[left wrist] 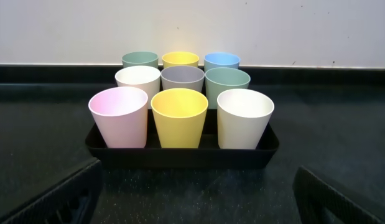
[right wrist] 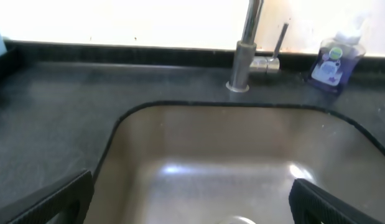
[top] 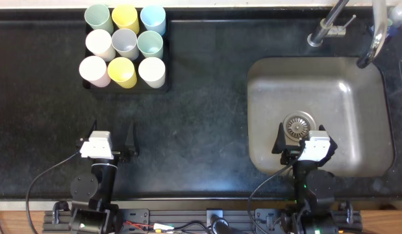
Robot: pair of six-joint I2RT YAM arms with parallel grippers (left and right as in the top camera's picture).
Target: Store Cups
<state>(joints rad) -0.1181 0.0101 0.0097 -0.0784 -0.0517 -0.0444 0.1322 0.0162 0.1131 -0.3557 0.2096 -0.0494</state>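
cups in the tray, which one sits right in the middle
The grey cup: the other eight surround it in the black tray, and it is the only grey one.

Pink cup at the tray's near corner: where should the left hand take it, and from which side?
Pinch the pink cup's rim from above, with one finger inside and one on its free outer wall. It stands upright with its mouth open, and the yellow cup beside it crowds the other side.

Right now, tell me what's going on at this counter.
Nine cups stand upright in a black tray at the back of the counter. The left gripper sits in front of the tray, jaws open and empty. The right gripper hangs over the sink, jaws open, holding nothing.
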